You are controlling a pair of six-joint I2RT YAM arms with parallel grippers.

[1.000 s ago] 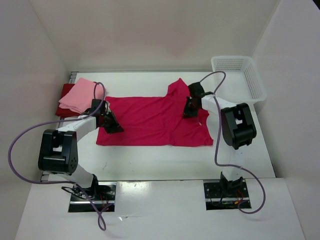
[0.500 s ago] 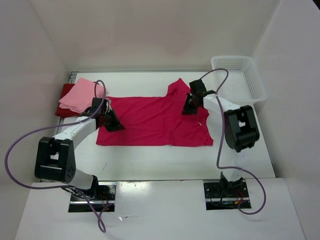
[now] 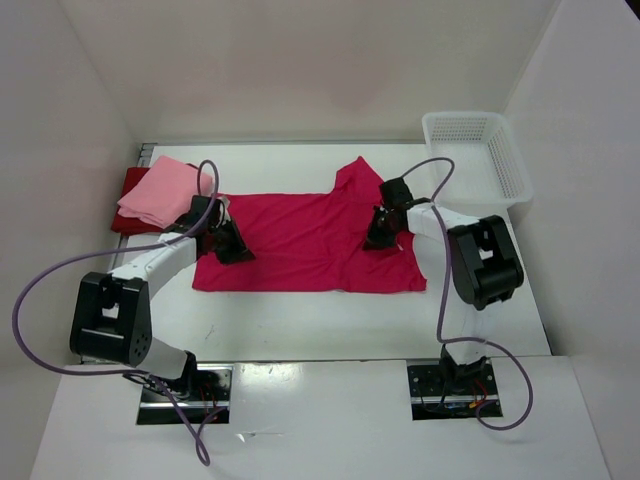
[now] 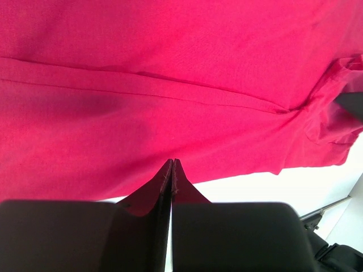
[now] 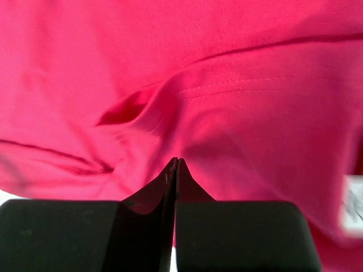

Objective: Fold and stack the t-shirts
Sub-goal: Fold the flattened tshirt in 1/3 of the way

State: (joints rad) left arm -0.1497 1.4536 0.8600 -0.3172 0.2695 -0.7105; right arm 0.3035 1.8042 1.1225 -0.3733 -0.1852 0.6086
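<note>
The bright magenta-pink t-shirt [image 3: 310, 240] lies spread flat across the middle of the table, one sleeve pointing to the back. My left gripper [image 3: 232, 245] hovers over its left end, jaws shut, and the left wrist view shows the shut tips [image 4: 172, 161] above the cloth [image 4: 170, 68] near its edge. My right gripper [image 3: 380, 238] sits on the shirt's right part below the sleeve, also shut, its tips [image 5: 175, 160] on rumpled cloth [image 5: 227, 113]. No cloth shows between either pair of jaws. The light pink t-shirt [image 3: 160, 192] lies folded on the dark red t-shirt [image 3: 128, 215] at the far left.
A white mesh basket [image 3: 478, 150] stands at the back right corner. White walls close in the table [image 3: 320, 320] on three sides. Purple cables loop off both arms. A white label [image 5: 353, 204] shows at the right edge of the right wrist view.
My right gripper slid a little nearer over the shirt. My left gripper shifted slightly right along the shirt's left end. The shirt lies much as before.
</note>
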